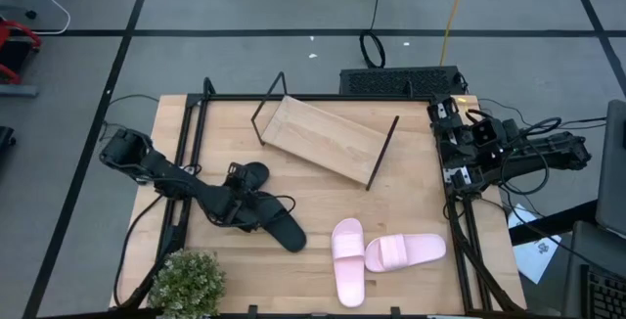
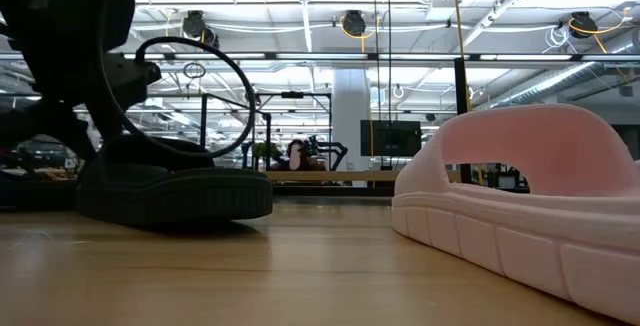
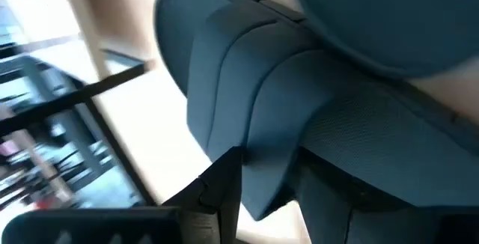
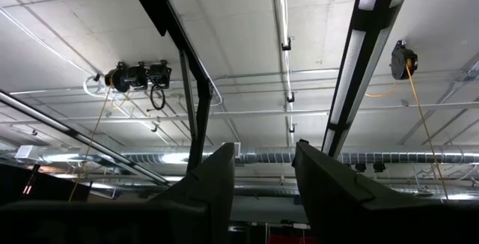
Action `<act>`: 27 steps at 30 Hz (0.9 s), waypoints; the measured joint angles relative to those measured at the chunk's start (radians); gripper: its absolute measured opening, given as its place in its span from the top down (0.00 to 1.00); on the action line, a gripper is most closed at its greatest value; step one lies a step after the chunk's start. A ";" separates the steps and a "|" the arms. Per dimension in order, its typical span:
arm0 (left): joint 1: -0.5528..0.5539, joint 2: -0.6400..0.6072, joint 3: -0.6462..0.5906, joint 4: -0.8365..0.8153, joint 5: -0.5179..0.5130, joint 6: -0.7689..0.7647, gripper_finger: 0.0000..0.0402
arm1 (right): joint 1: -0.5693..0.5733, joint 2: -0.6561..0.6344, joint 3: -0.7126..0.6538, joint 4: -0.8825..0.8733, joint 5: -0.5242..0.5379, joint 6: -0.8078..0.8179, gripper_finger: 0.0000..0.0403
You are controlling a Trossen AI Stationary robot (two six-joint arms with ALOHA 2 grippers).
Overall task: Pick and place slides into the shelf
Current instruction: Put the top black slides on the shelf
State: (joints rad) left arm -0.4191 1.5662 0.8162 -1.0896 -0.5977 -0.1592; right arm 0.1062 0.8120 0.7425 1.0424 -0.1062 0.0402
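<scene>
**High view: left gripper on the black slides, shelf lies toward 1 o'clock**

Left gripper [image 1: 238, 200] sits over the black pair at table centre-left. One black slide [image 1: 281, 227] runs long axis from about 10 to 4 o'clock, heel end toward 4; the other black slide [image 1: 250, 175] is just beside the gripper at its 12–1 o'clock. In the left wrist view a finger [image 3: 224, 188] presses against the dark strap [image 3: 299, 87], so the gripper looks still part open at a black slide's strap, though which of the two I cannot tell.

Shelf [image 1: 328, 138] is empty, slanted, long axis roughly 10 to 4 o'clock, sitting at 1–2 o'clock from the left gripper, near. Left arm is clearly the nearer one.

Pink pair lies at 5 o'clock from the shelf: one pink slide [image 1: 347, 260] points 12–6, the other pink slide [image 1: 406, 251] points 3–9, heels touching.

Right gripper [image 1: 458, 148] is parked at the table's right edge, pointed at the ceiling, fingers [image 4: 217, 173] parted, holding nothing.

Potted plant [image 1: 186, 282] sits at the 7 o'clock corner.
</scene>
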 joint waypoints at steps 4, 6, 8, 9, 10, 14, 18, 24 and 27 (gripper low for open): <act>0.001 0.006 -0.002 0.127 -0.025 -0.026 0.73 | 0.000 0.000 0.000 0.000 0.000 0.000 0.68; 0.003 0.005 -0.016 0.175 0.003 -0.018 0.80 | 0.000 0.000 0.000 0.000 0.000 0.000 0.68; 0.005 0.004 -0.021 0.188 0.018 -0.028 0.90 | 0.000 0.000 0.000 0.000 0.000 0.000 0.68; 0.004 0.005 -0.022 0.184 0.019 -0.034 0.95 | 0.000 0.000 0.000 0.000 0.001 0.000 0.68; 0.005 0.005 -0.023 0.182 0.023 -0.040 0.97 | 0.000 0.000 0.000 0.000 0.002 0.000 0.68; 0.007 0.004 -0.022 0.131 0.050 -0.051 0.99 | 0.000 0.000 0.000 0.000 0.002 0.000 0.68; -0.002 -0.008 -0.008 0.046 0.100 -0.062 0.99 | 0.000 0.000 0.000 0.000 0.003 0.000 0.68; -0.029 -0.109 0.047 -0.055 0.111 -0.080 1.00 | 0.000 0.000 0.000 0.000 0.004 0.000 0.68; -0.030 -0.176 0.071 -0.099 0.087 -0.105 1.00 | 0.000 0.000 0.000 -0.001 0.005 0.000 0.68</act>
State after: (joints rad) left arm -0.4488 1.3900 0.8867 -1.1883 -0.5111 -0.2639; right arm 0.1063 0.8120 0.7425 1.0413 -0.1017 0.0406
